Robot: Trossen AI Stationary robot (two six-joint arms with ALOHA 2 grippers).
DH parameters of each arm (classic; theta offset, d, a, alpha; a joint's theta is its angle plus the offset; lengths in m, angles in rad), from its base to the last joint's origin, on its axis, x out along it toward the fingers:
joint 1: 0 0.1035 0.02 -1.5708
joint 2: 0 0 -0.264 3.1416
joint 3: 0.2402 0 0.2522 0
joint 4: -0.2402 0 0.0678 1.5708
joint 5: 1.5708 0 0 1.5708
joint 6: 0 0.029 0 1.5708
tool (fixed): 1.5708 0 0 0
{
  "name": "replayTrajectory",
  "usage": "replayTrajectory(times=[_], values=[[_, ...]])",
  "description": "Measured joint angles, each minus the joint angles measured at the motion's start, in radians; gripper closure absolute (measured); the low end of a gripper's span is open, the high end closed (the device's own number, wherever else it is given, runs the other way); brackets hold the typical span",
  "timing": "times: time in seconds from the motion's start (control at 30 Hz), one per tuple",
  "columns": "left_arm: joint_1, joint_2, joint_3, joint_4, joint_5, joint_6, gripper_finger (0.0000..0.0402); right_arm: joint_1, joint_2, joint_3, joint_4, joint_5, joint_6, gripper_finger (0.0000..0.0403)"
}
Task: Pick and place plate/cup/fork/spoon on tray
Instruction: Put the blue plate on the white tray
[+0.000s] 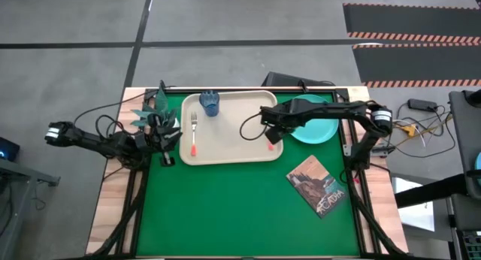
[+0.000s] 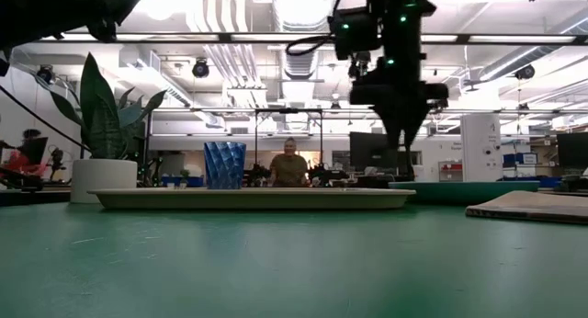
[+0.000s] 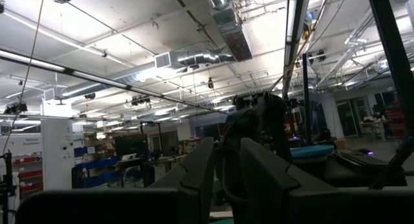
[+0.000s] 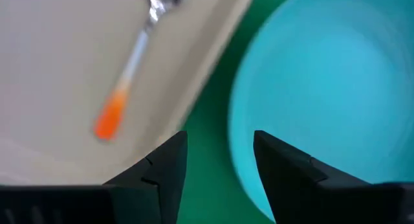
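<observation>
the tray (image 1: 225,143) sits on the green surface (image 1: 225,207) and it's carrying the cup (image 1: 210,103) near its far edge and the fork (image 1: 193,132) lying lengthwise along its left side, red-orange handle toward the near edge. over by the tray's right rim there's a second red-orange handle, the spoon (image 4: 132,62) as far as the right wrist view shows, lying inside the tray close to that rim; from above only its orange tip peeks out beside the arm. the plate (image 1: 316,128) is off the tray, on the surface just beside its right edge, partly under the right arm. the right gripper (image 1: 274,128) hangs above the gap between tray rim and plate, and the wrist view makes it plain: jaws spread, nothing between them, green surface showing in the gap with the plate's rim on one side and the tray's rim on the other. the low view adds height, the gripper up clear of the tray, and a person (image 2: 289,166) in the room behind. the left gripper (image 1: 161,140) waits by the tray's left edge next to the potted plant (image 1: 154,113); its jaws are slightly parted, holding nothing. a book (image 1: 317,185) lies near the right front.
</observation>
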Motion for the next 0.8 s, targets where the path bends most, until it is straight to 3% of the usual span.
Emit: replayTrajectory(times=[0.3, 0.8], values=[[0.0, -0.012, 0.022, 0.016, 0.0, 0.006, 0.0339, -0.011, -0.095, -0.186, -0.028, -0.1, -0.06, 0.0213], [0.0, -0.016, 0.021, 0.093, -0.075, 0.006, 0.0339, -0.019, -0.126, -0.438, 0.196, -0.043, -0.222, 0.0202]])
